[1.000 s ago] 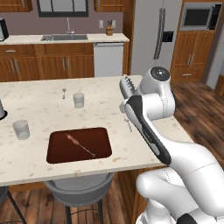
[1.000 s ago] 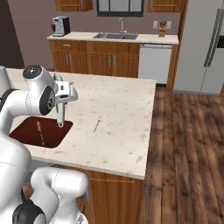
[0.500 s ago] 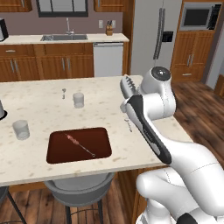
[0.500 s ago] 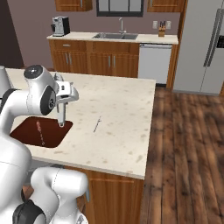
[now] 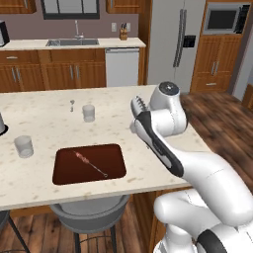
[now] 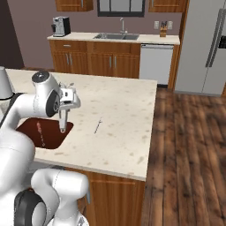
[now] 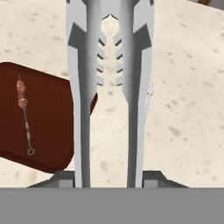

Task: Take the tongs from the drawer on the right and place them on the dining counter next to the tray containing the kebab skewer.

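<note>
My gripper [image 6: 64,110] hangs over the dining counter [image 6: 119,110] just past the right end of the tray [image 6: 31,128], shut on the tongs [image 6: 63,124]. The tongs are roughly level above the stone, tips toward the counter's back. In the hand view the tongs [image 7: 83,87] run upward from my gripper [image 7: 109,177], two silver arms with scalloped tips. The dark red-brown tray [image 7: 48,127] lies to their left with the kebab skewer [image 7: 24,113] on it. From the left base view the tray [image 5: 66,170] and skewer [image 5: 91,164] sit near the counter's front edge. The drawer is out of view.
A small metal utensil [image 7: 148,98] lies on the counter right of the tongs. Two glasses [image 5: 88,112] [image 5: 23,146] and another small utensil [image 5: 72,105] stand left of the arm. A grey stool [image 5: 89,217] sits below the tray. The counter's right edge [image 6: 148,132] drops to wood floor.
</note>
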